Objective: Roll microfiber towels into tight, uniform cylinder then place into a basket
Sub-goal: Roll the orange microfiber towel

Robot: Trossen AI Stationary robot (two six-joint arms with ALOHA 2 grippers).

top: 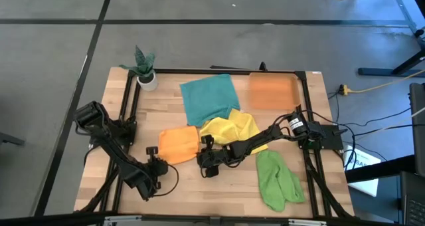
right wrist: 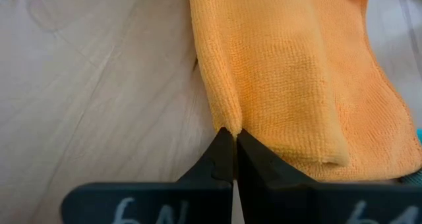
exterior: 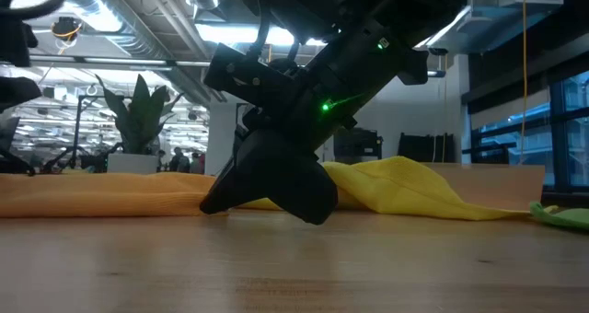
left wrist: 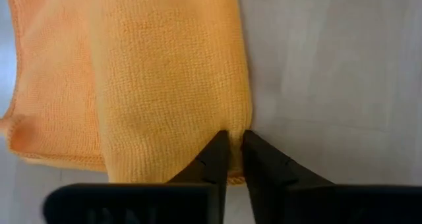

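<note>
Orange towel (left wrist: 165,72) edge pinched between both grippers' fingers (right wrist: 221,159).

High view angled down over the table, low view level at tabletop, both wrist views close on the orange towel (left wrist: 132,72)

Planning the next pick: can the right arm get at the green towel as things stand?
Probably not straight away: the right gripper is shut on the orange towel edge. Otherwise the green towel lies uncovered on the right arm's side, nothing on it.
</note>
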